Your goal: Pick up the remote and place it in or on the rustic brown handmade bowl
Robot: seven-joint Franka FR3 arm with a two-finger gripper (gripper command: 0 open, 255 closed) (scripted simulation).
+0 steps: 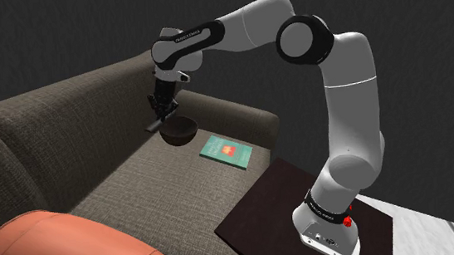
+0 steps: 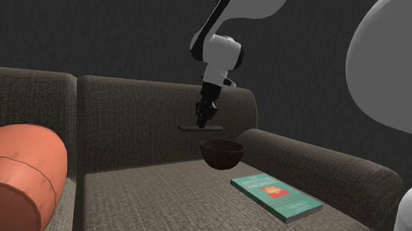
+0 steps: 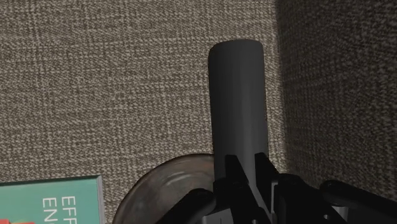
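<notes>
Jaws clamped on the dark grey remote (image 2: 199, 128), the gripper (image 2: 205, 119) hangs near the middle of the second exterior view, with the remote lying level in the air. Just below it and slightly right, the dark brown bowl (image 2: 221, 154) sits on the sofa (image 2: 138, 185) seat. A teal book (image 2: 275, 197) lies at lower right.

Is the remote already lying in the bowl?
No, the claw holds the remote in the air above the bowl.

Only bit I can actually read: pale letters "EFF" with "EN" under them, both cut off, on the flat teal book (image 3: 51, 200) cover.
</notes>
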